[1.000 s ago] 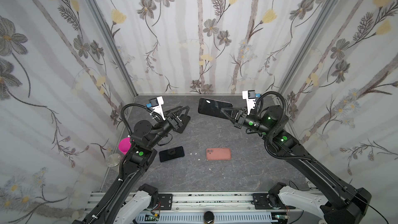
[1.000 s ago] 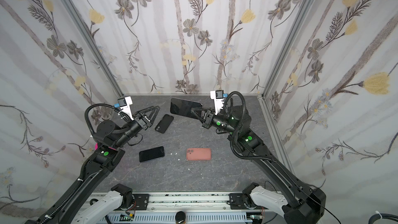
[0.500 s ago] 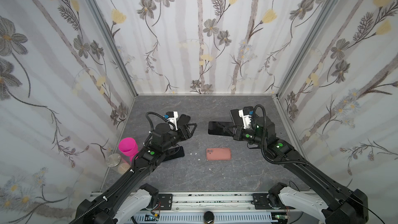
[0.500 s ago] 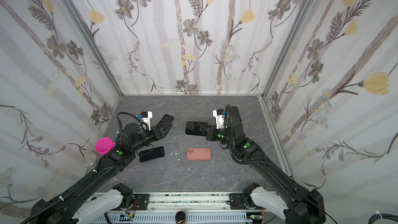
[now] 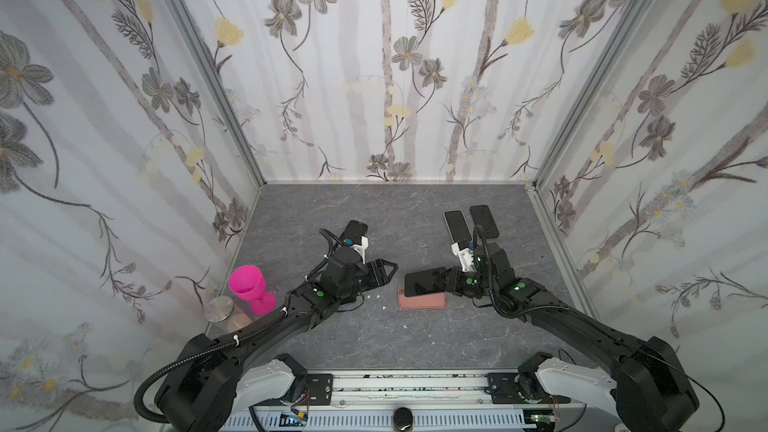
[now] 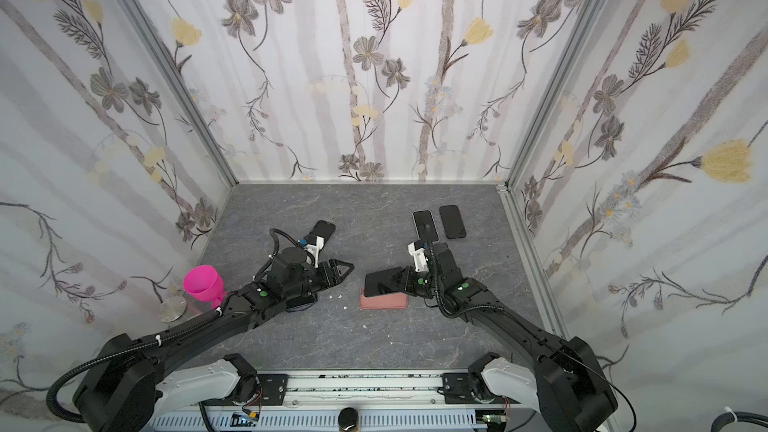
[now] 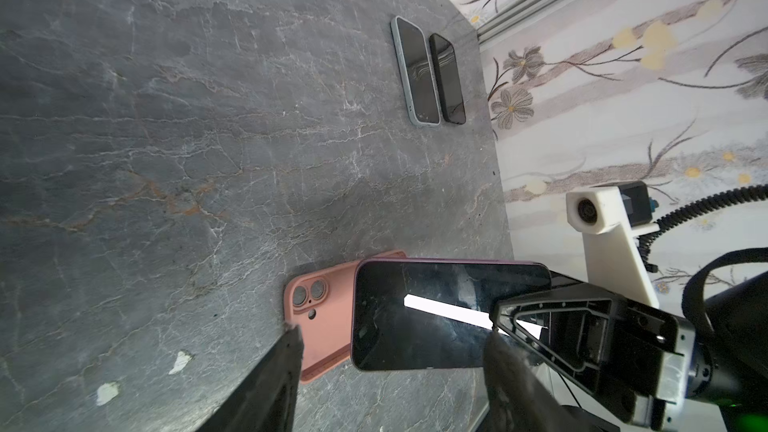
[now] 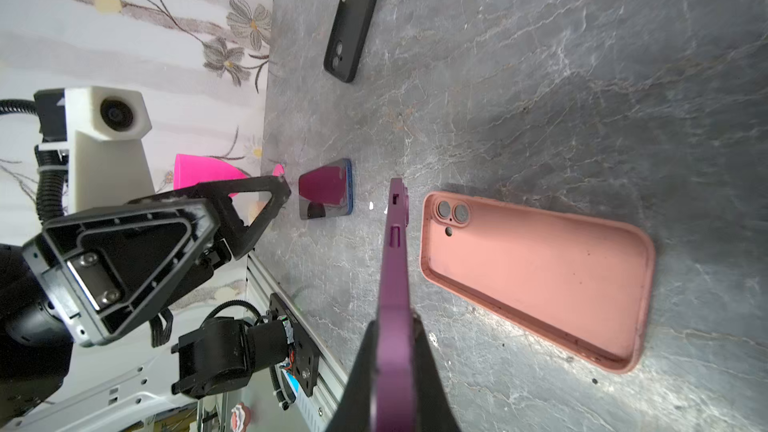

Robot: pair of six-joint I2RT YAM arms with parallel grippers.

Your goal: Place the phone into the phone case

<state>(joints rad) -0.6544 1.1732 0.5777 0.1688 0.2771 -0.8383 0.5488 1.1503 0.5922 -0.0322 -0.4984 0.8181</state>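
Purple phone [image 5: 423, 282]: was clamped by the right gripper [image 5: 445, 282], over the case, lower middle of the frame.
Pink case [image 5: 422, 303]: lay open side up on the table [image 5: 374, 218], partly under it.
Left gripper [image 5: 388, 274]: jaws stood apart, empty, beside the case.
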